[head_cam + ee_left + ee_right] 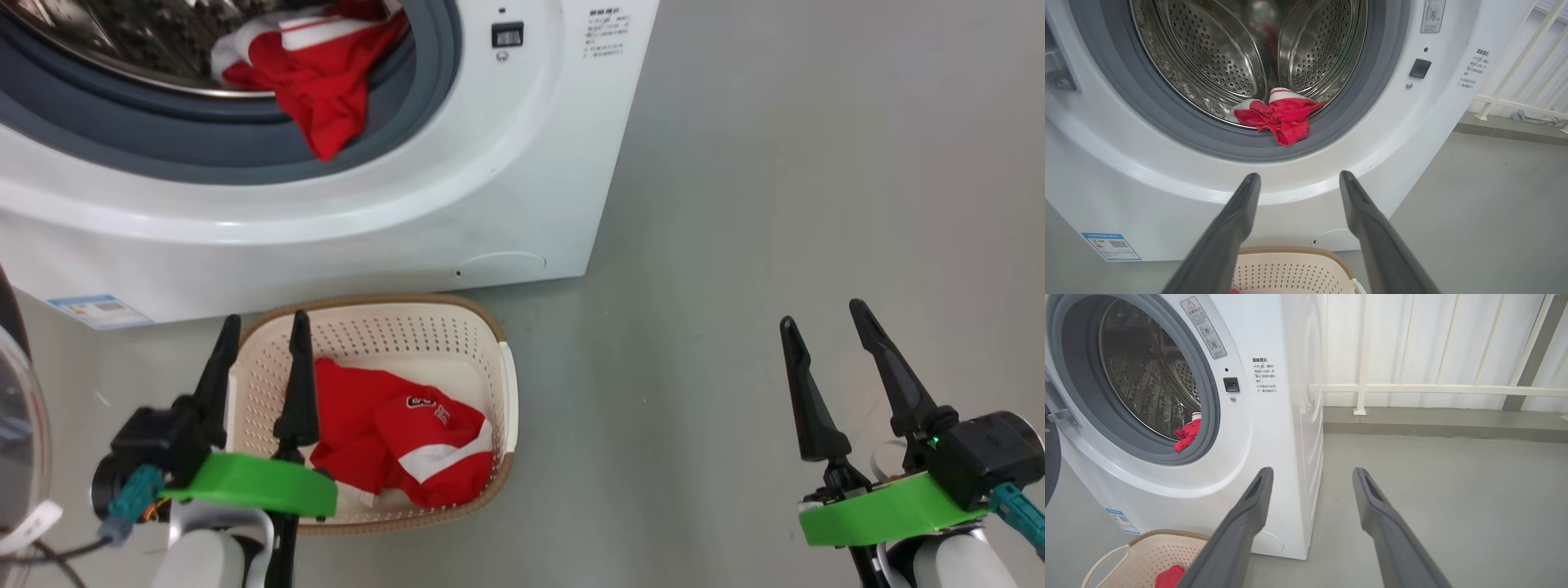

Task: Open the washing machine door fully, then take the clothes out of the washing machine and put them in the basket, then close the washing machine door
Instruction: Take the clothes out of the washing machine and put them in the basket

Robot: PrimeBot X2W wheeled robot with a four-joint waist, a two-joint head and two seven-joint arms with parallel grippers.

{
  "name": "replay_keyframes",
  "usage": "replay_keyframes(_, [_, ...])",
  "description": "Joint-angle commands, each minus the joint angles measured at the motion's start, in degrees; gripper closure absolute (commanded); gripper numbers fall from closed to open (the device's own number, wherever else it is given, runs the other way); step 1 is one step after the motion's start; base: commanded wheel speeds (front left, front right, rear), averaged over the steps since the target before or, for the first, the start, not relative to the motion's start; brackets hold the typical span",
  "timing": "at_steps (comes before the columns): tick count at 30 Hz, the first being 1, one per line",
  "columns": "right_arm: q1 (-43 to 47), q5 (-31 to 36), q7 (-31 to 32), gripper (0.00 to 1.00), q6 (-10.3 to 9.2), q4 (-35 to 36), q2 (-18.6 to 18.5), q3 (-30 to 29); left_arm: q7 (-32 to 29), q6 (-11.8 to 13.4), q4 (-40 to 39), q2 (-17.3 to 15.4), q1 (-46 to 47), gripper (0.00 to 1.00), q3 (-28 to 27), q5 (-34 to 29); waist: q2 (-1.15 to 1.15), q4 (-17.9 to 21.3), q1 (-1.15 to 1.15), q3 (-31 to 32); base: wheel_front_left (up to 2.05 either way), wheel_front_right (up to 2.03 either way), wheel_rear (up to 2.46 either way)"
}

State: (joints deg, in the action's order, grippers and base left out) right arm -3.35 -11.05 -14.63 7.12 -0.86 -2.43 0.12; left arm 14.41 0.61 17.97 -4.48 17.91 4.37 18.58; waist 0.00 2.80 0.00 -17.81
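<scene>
The white washing machine (506,147) stands open, its steel drum (1229,53) bare except for one red and white garment (322,77) draped over the grey seal (1372,81). Another red garment with a number print (408,445) lies in the cream basket (482,343) on the floor before the machine. My left gripper (265,327) hangs open over the basket's left part, nothing between its fingers. My right gripper (824,314) stands open above bare floor to the right. The door's glass and black rim (16,425) show at the far left edge.
Grey floor (816,163) spreads to the right of the machine. A white railing (1433,388) and a low kerb run behind it. A blue label (98,310) sits on the machine's lower left front.
</scene>
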Motion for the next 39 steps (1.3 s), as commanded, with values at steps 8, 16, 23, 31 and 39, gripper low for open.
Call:
replay_keyframes(8, [3.0, 0.0, -0.4, 0.0, 0.36, 1.8, -0.4, 0.9, 0.6, 1.7, -8.8, 0.1, -7.5, 0.0, -3.5, -2.8, 0.0, 0.0, 0.0, 5.2, 0.0, 0.0, 0.0])
replay_keyframes(16, [5.1, 0.1, -0.4, 0.0, 0.36, 2.0, -0.4, 0.4, 0.6, 1.8, -10.6, 0.7, -12.1, 0.0, -3.5, -2.9, 0.0, 0.9, 0.0, 8.6, 0.0, 0.0, 0.0])
replay_keyframes(23, [7.9, 0.5, -0.4, 0.0, 0.36, 1.8, -0.4, 1.1, 0.6, 1.3, -10.5, 0.8, -15.3, 0.0, -2.9, -2.9, 0.0, 1.1, 0.0, 11.8, 0.0, 0.0, 0.0])
replay_keyframes(31, [9.8, 0.0, -0.4, 0.0, 0.36, 1.3, -0.4, 1.3, 0.6, 2.3, -11.1, 0.9, -18.6, 0.0, -3.0, -3.2, 0.0, 1.6, 0.0, 15.1, 0.0, 0.0, 0.0])
replay_keyframes(39, [11.6, 0.0, -0.4, 0.0, 0.36, 1.4, -0.4, 1.0, 0.6, 3.3, -11.9, 0.9, -21.6, 0.0, -2.9, -3.6, 0.0, 1.9, 0.0, 18.1, 0.0, 0.0, 0.0])
